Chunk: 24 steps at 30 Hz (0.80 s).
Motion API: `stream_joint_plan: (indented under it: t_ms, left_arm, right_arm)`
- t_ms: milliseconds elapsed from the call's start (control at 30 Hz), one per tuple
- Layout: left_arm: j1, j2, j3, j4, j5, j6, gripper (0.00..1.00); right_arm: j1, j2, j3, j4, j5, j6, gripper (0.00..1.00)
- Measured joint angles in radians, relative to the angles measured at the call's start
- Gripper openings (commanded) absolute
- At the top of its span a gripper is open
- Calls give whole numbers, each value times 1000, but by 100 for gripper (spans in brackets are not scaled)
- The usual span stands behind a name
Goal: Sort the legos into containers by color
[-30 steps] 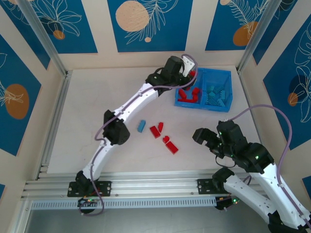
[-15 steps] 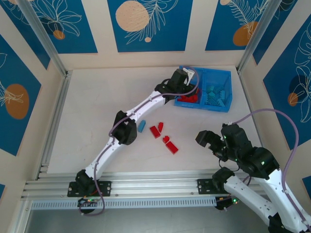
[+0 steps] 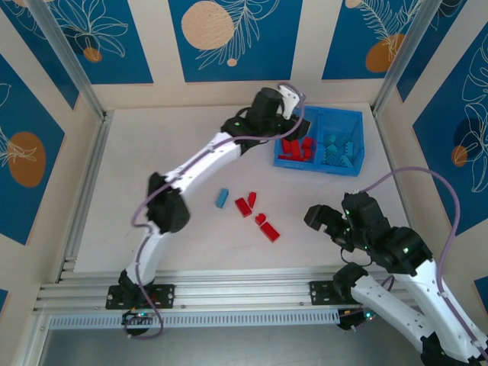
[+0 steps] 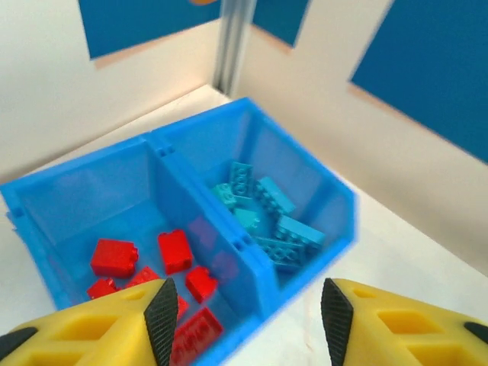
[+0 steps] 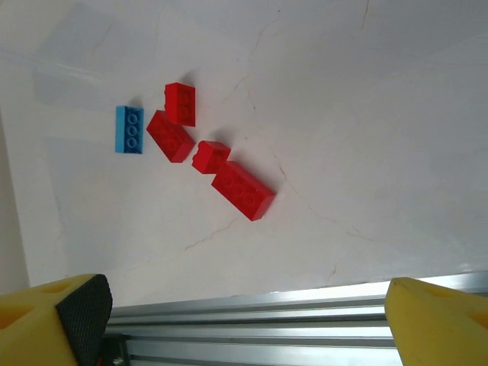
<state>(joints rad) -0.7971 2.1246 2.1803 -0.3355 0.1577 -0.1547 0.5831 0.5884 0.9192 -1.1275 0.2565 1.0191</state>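
The blue bin (image 3: 319,167) stands at the back right. Its left compartment holds red legos (image 3: 299,146) and its right compartment teal legos (image 3: 340,146). My left gripper (image 3: 296,120) hovers over the bin's left side. In the left wrist view it (image 4: 248,316) is open and empty above the red legos (image 4: 114,257), the divider (image 4: 221,229) and the teal legos (image 4: 267,206). One blue brick (image 3: 222,198) and several red bricks (image 3: 271,231) lie loose mid-table. My right gripper (image 3: 320,217) stands open to the right of them, with the blue brick (image 5: 130,130) and red bricks (image 5: 243,190) ahead of it (image 5: 244,320).
An aluminium rail (image 5: 252,339) runs along the table's near edge, just under the right gripper. Patterned walls and a metal post (image 3: 396,53) close in the back and sides. Bare tabletop (image 3: 137,168) lies left of the loose bricks.
My left gripper has gone from shut to open over the red compartment, dipping toward the bin and then lifting back. The right arm has barely shifted.
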Motion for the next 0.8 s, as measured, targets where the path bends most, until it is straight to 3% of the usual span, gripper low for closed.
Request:
stream_joint_plan:
  t_ms: [100,333,633,800]
  left_arm:
    - [-9,-325,-353,149,34,79,58]
    - [-13,-823,-871,306,111,344,71]
    - [-29,-1180,-1203,2,258,784,100]
    - [-31,-1318,-1294,-114,283,933,100]
  right_arm:
    - [10,76,-12,43,-20,-69,93]
    - [111,271,-79,192,-39,-219,93]
    - [262,600,-108,388,-25,-360,93]
    - [293,804,-100,442,18,-406,82]
